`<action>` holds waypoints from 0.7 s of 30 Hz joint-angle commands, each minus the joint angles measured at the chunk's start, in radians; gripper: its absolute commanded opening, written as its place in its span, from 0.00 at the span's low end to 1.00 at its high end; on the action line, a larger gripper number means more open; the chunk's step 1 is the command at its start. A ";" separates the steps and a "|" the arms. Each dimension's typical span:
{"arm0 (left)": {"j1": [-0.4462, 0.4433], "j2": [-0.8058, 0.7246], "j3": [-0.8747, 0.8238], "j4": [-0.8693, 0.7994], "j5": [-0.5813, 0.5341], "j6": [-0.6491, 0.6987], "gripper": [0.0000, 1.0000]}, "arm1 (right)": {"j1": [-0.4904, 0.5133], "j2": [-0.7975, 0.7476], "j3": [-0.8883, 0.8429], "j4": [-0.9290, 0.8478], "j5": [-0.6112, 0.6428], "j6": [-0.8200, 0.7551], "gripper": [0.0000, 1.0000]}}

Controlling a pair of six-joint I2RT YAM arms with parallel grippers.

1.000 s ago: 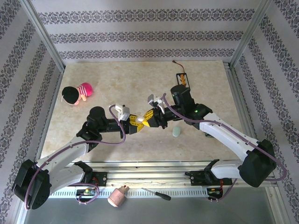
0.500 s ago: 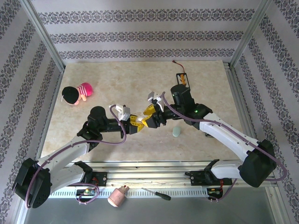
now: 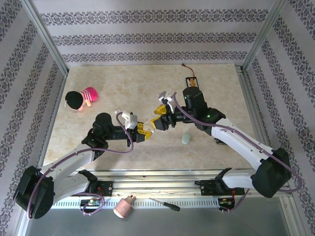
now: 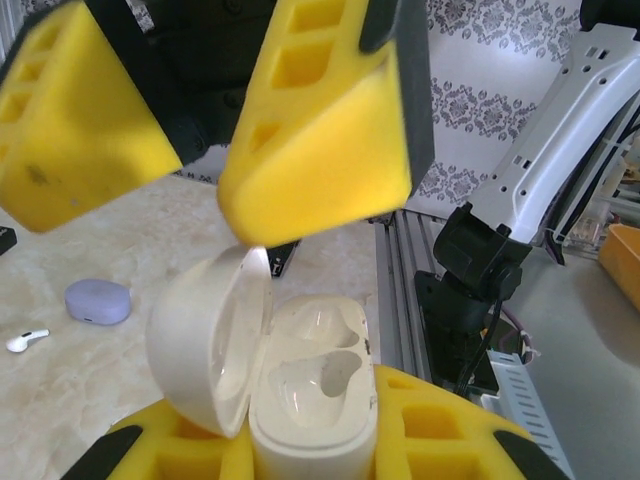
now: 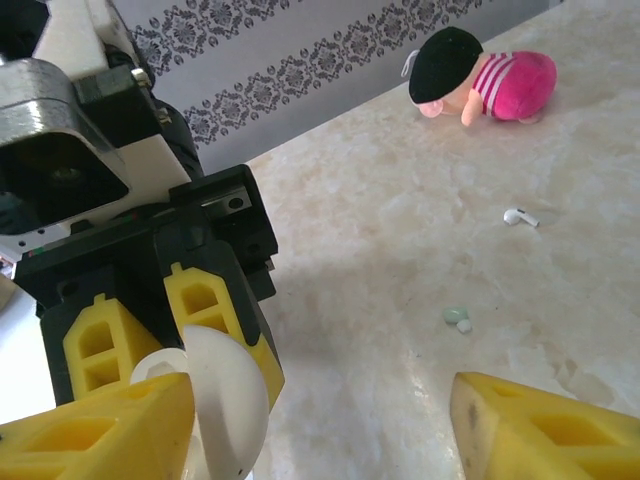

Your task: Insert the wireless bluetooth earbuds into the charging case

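Charging case (image 4: 312,395) sits clamped in our left gripper (image 3: 144,131), lid open, both wells empty. Just above it our right gripper (image 3: 158,118) stands wide, holding nothing. Out on the table (image 5: 400,200) lie the earbuds: a white earbud (image 5: 519,216) and pale green pieces (image 5: 457,319). We should fetch one, pinch lightly, and lower it squarely into a well.

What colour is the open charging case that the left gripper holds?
The charging case is creamy white; the left wrist view shows it best.

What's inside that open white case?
The white case has two earbud-shaped hollows inside, and both are empty. Its bottom part is hidden between the left fingers holding it.
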 commanded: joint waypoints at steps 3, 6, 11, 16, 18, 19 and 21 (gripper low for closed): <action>-0.015 0.007 -0.027 0.047 -0.022 0.082 0.04 | -0.014 -0.088 -0.007 0.089 -0.027 0.032 0.82; -0.015 0.015 -0.032 0.056 -0.039 0.098 0.04 | -0.034 -0.116 -0.019 0.094 0.043 0.047 0.97; -0.015 0.027 -0.038 0.075 -0.046 0.120 0.04 | -0.107 -0.087 -0.019 0.071 0.185 0.112 0.98; -0.015 0.034 -0.047 0.081 -0.041 0.126 0.04 | -0.125 -0.048 -0.029 0.064 0.134 0.089 0.96; -0.015 0.032 -0.050 0.081 -0.040 0.128 0.04 | -0.118 -0.041 -0.040 0.072 0.000 0.048 0.92; -0.015 0.032 -0.051 0.081 -0.038 0.128 0.04 | -0.109 -0.041 -0.046 0.073 -0.045 0.027 0.90; -0.015 0.029 -0.051 0.081 -0.031 0.125 0.04 | -0.083 -0.041 -0.061 0.073 -0.104 -0.018 0.85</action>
